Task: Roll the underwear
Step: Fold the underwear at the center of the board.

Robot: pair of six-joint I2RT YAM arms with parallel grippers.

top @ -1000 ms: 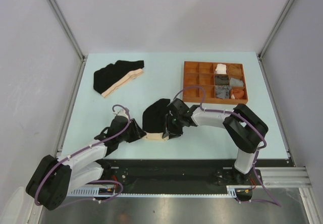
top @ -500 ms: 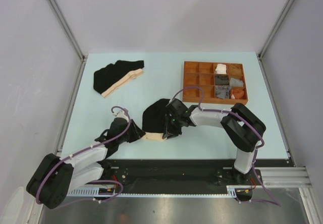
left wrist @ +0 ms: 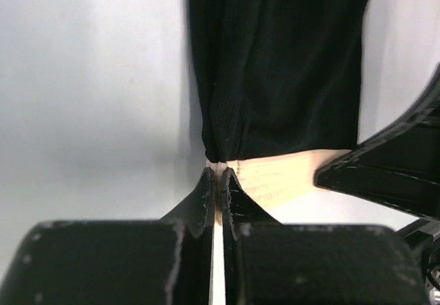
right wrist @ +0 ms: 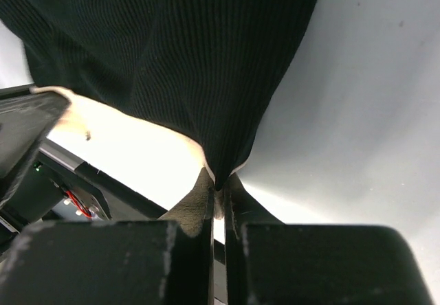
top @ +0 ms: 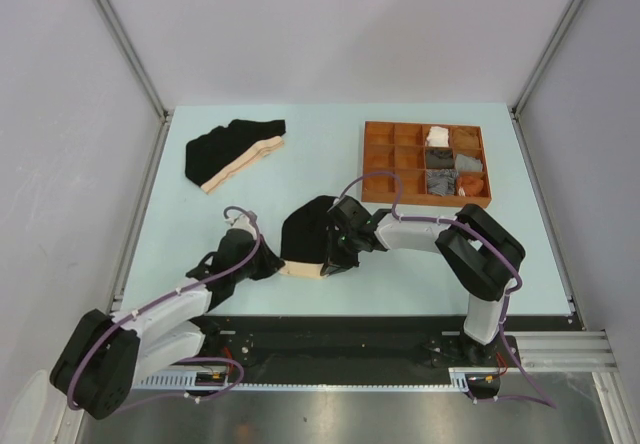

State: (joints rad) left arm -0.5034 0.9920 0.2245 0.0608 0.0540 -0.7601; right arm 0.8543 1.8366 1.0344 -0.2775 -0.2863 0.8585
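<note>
Black brief (top: 305, 229) pinched tight in left fingers (left wrist: 203, 196) and right fingers (right wrist: 198, 196).

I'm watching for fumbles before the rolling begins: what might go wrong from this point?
1. The left hand and right hand each pinch only a corner of the black brief near its beige waistband, so either thin grip may slip.
2. The hands sit close together, so they might collide while rolling.

Black brief (top: 305, 229) folded narrow, beige waistband nearest, mid-table; second black brief (top: 230, 149) laid flat far left.
</note>
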